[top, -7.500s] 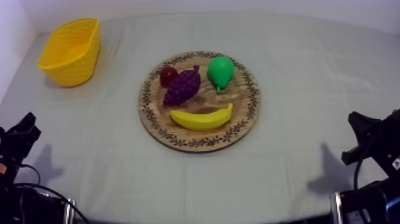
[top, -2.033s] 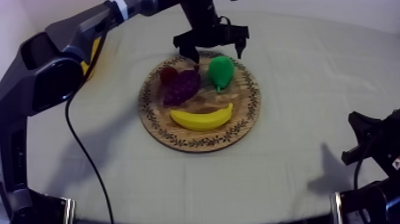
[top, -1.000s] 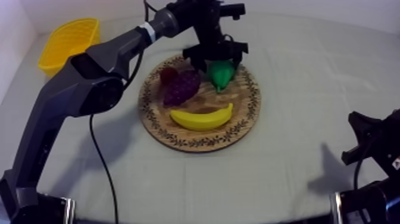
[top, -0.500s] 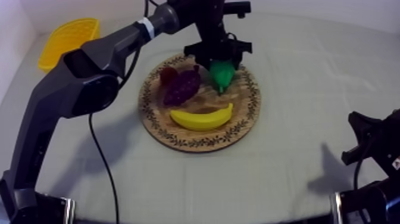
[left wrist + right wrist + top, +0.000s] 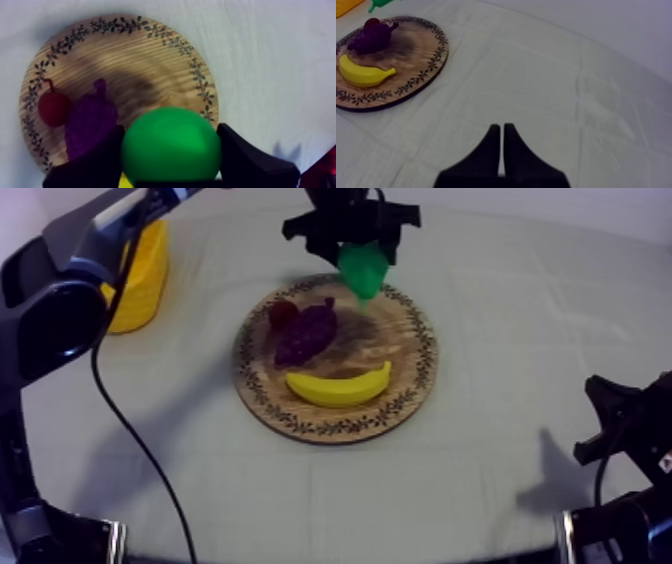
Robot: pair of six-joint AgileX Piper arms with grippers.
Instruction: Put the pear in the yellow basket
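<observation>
The left end effector (image 5: 171, 162) grips the green toy pear (image 5: 171, 145), with one black finger at each side of the fruit. The pear hangs over the far rim of the round wooden board with a patterned rim (image 5: 424, 338), clear of the wood, narrow end down. On the board lie a purple bunch of grapes (image 5: 305, 333), a small red fruit (image 5: 282, 315) just beside it, and a yellow banana (image 5: 338, 386) nearer the front rim. The yellow basket (image 5: 145, 278) stands at the left of the counter (image 5: 520, 318), apart from the board. The right end effector (image 5: 502, 137) rests low at the right side, fingers closed together on nothing.
</observation>
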